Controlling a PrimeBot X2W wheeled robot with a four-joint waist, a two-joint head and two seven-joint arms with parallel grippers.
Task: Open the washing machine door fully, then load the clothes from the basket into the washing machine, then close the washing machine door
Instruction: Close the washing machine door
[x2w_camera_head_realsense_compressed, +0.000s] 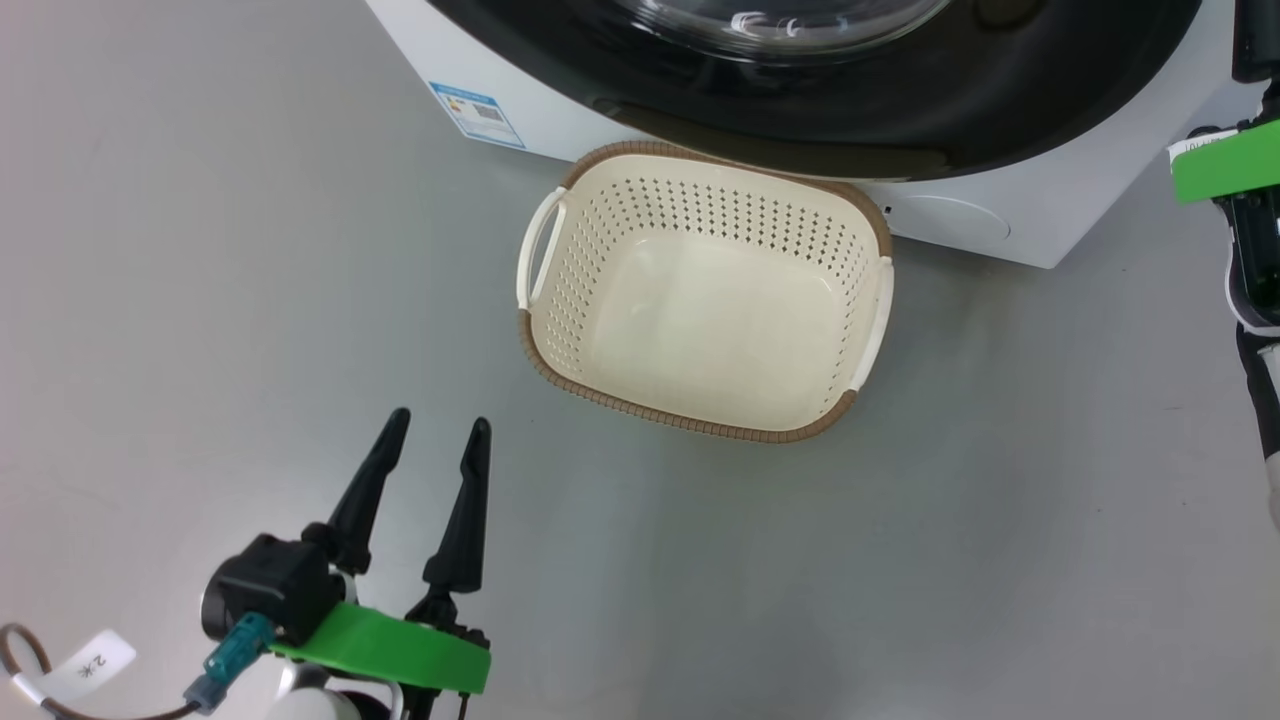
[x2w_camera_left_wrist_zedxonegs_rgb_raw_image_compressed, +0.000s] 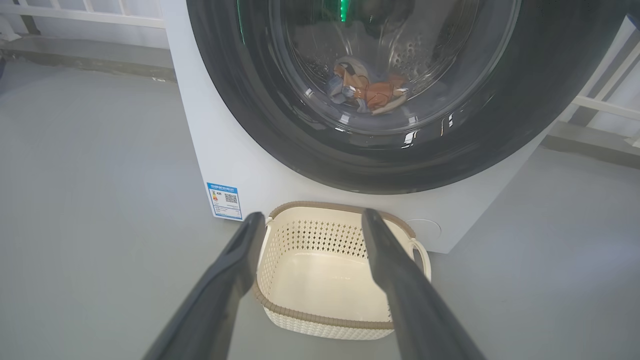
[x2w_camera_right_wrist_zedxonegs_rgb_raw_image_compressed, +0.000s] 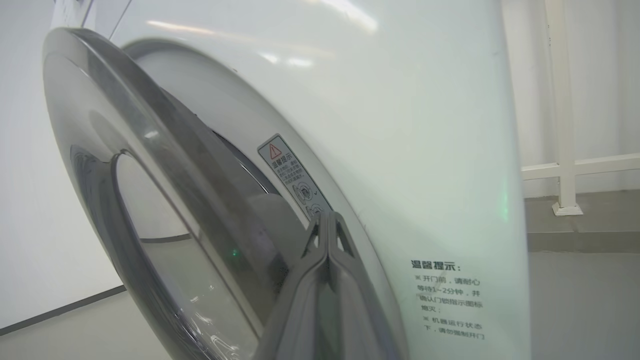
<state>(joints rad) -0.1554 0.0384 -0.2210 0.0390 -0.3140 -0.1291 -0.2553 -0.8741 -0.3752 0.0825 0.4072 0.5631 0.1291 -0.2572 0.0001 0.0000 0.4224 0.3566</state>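
Clothes blurred behind washing machine door, door top cut off

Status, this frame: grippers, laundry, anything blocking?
Left gripper open, empty, short of the basket. Right gripper shut, tips at the washing machine door edge. Basket empty, clothes inside the drum. Nothing in the way.

Smooth grey floor, matte, evenly lit. In the left wrist view, white railing along a raised grey kerb at the far edge. In the right wrist view, white railing post on a square foot; plain white wall with a dark skirting strip.
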